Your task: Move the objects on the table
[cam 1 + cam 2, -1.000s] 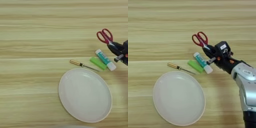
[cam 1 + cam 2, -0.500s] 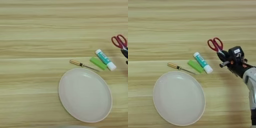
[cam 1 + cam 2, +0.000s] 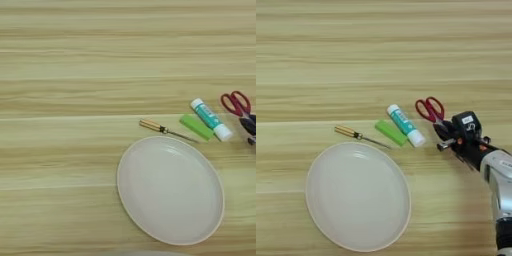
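Observation:
The red-handled scissors lie right of the white tube with a teal label. Only their handles show; the blades run under my right gripper, which is shut on them. The silver forearm comes in from the lower right. The large round beige plate sits empty on the wooden table, in front of the tube and to its left. In the left eye view the scissors and my gripper sit at the right edge, next to the tube.
A small green block lies against the tube's left side. A thin screwdriver with a wooden handle lies left of it, its tip close to the plate's far rim.
My gripper has carried the scissors to the right, past the tube's far end, then nearer to me. Tube, green block, screwdriver and plate have not moved.

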Action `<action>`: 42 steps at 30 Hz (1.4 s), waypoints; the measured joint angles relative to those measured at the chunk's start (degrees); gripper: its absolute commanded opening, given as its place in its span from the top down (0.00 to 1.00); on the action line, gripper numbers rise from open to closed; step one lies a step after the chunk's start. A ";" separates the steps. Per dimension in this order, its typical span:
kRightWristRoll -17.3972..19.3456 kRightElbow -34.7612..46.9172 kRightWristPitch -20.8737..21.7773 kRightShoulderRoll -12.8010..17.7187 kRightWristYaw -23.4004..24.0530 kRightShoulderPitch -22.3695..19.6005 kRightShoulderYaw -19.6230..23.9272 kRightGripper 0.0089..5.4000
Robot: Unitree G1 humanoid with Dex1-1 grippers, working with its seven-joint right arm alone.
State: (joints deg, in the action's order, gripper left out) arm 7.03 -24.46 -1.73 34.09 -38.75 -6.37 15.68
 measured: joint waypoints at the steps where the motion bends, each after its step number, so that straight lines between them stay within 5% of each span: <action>1: -0.07 -0.54 0.13 -0.10 0.08 -0.03 -0.05 0.88; 20: -2.23 -9.25 5.26 -0.39 1.06 -2.15 -1.54 0.88; 42: -1.17 -9.11 5.98 -0.38 2.23 -2.94 -0.55 0.43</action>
State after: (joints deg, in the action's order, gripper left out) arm 5.86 -33.57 4.24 33.72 -36.52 -9.31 15.12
